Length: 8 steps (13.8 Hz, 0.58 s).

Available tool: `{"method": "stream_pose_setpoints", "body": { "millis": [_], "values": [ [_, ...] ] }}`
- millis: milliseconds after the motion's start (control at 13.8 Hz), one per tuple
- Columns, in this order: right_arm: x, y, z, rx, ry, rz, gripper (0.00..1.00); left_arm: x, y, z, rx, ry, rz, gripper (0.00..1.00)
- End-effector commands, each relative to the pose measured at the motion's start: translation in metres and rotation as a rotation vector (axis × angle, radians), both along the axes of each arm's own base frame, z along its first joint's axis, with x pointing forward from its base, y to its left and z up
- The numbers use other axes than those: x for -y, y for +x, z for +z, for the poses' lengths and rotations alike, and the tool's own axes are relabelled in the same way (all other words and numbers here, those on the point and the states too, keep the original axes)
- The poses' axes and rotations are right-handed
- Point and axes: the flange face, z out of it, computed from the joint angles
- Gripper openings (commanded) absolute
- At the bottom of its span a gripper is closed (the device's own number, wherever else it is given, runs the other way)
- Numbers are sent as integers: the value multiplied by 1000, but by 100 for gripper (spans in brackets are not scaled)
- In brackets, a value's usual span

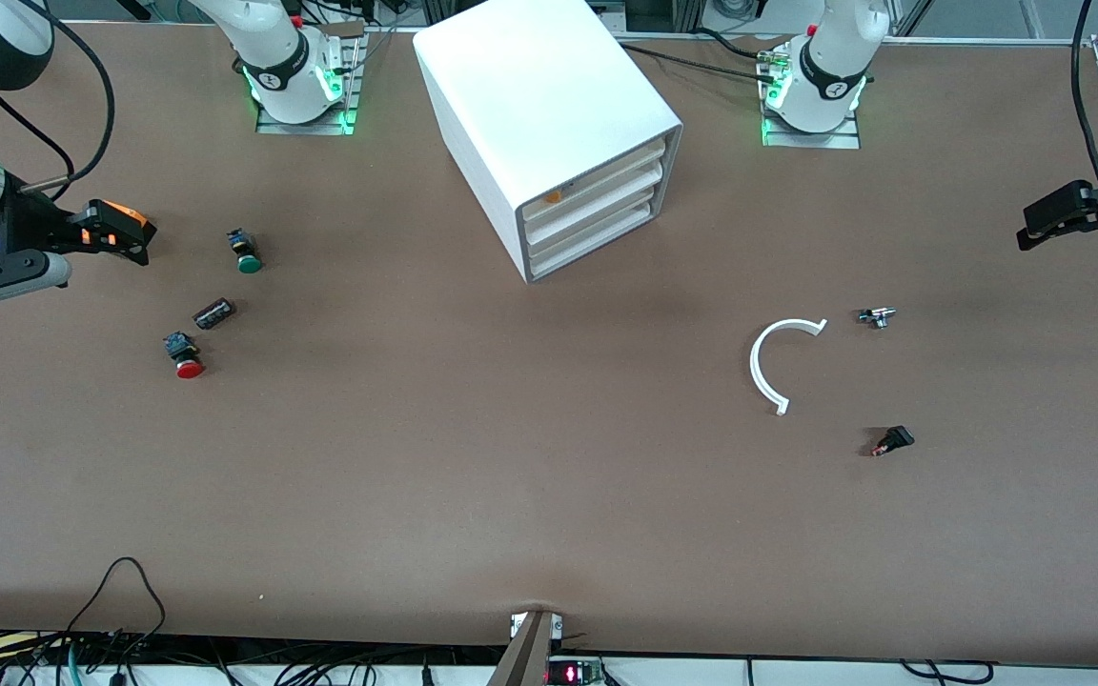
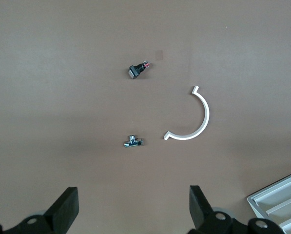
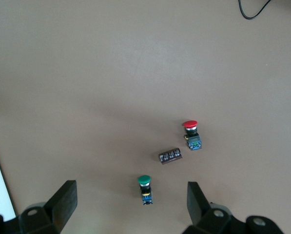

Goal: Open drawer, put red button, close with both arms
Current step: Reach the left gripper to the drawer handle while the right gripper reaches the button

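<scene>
A brown table fills the front view, seen from above, with both robot bases along the top edge.

Nearest the camera, low in the right half of the frame, lies a small black connector (image 1: 893, 440) with a red tip. Above it curves a white plastic half-ring (image 1: 775, 360), and just beside that, toward the left arm's end of the table, sits a tiny metal fitting (image 1: 877, 316); what kind of fitting it is I cannot make out.

In the left half of the frame, the red button (image 1: 185, 356) lies on its side, red cap toward the camera and dark blue body pointing away. A little farther from the camera rests a small dark cylinder (image 1: 213, 312), perhaps a capacitor. Farther again lies the green button (image 1: 246, 252).

In the upper middle of the frame stands the white cabinet (image 1: 535, 114), turned at an angle, its three drawers facing the lower right. The middle drawer (image 1: 597, 210) is pushed in flush. An orange speck shows in the top drawer (image 1: 587, 185).

The right gripper (image 3: 129, 204) hangs at the left edge of the frame, over the table near the buttons, its fingers spread wide and holding nothing. The left gripper (image 2: 134, 210) hangs at the right edge, over the table near the metal fitting, fingers likewise spread wide and empty.
</scene>
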Motion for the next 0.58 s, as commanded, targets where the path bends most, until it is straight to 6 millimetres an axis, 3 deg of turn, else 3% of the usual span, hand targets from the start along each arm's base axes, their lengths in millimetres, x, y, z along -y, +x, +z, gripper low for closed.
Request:
{"method": "stream_pose_setpoints", "body": {
  "millis": [0, 218, 509],
  "values": [
    [2, -1, 3, 5, -6, -1, 100, -3, 2, 7, 23, 6, -25, 100],
    [2, -1, 4, 8, -5, 0, 100, 2, 3, -7, -7, -28, -76, 100],
    [2, -1, 4, 8, -6, -1, 100, 30, -2, -62, -128, -137, -105, 100]
  ]
}}
